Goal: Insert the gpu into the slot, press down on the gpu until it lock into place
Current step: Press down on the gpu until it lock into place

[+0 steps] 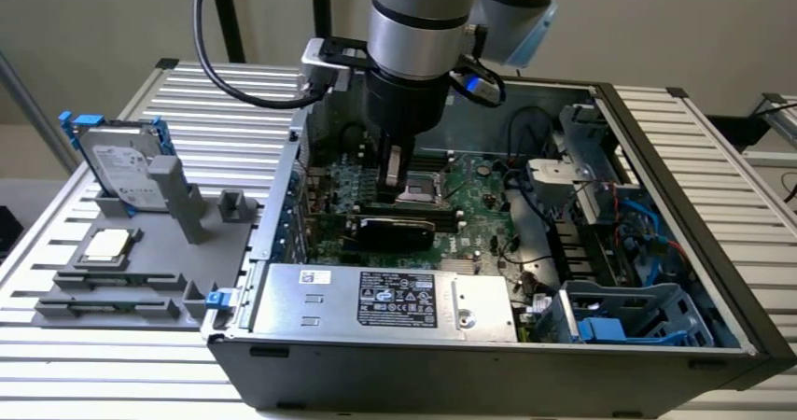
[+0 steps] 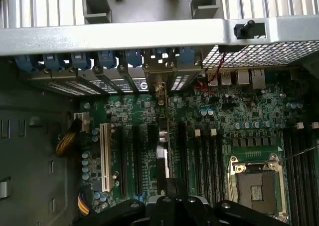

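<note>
Exterior view: end effector (image 1: 412, 192), pressed together, hovers near the gpu (image 1: 388, 231); rigid, light, fragile card, best pushed along its top edge.

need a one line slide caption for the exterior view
Robot arm's shut gripper hovering near the gpu standing on the motherboard inside an open computer case.

A plain beige wall (image 1: 112, 19) rises behind a ribbed metal table (image 1: 697, 149).
</note>
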{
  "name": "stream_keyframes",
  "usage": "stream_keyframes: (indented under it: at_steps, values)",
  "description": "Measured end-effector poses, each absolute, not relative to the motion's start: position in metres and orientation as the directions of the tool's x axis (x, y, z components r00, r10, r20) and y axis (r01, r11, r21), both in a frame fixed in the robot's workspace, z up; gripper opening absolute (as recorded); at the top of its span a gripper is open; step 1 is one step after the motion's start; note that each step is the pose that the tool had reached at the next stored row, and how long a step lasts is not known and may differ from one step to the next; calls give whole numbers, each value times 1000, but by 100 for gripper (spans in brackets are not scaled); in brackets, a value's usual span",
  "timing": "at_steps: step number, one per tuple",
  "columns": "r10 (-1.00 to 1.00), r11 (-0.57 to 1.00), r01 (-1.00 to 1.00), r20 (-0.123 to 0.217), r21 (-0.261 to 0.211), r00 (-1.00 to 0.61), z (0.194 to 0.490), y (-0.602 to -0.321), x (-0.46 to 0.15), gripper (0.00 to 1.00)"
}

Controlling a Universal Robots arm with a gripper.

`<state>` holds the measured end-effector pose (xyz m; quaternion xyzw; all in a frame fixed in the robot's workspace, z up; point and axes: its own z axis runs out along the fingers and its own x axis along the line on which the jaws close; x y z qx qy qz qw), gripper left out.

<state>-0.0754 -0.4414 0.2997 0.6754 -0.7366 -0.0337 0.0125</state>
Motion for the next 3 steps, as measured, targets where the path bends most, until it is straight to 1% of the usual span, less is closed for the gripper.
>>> stream_keyframes:
  at_steps: [3]
  values:
    - [-996, 85, -994, -27, 67, -87, 300, -441, -75, 11]
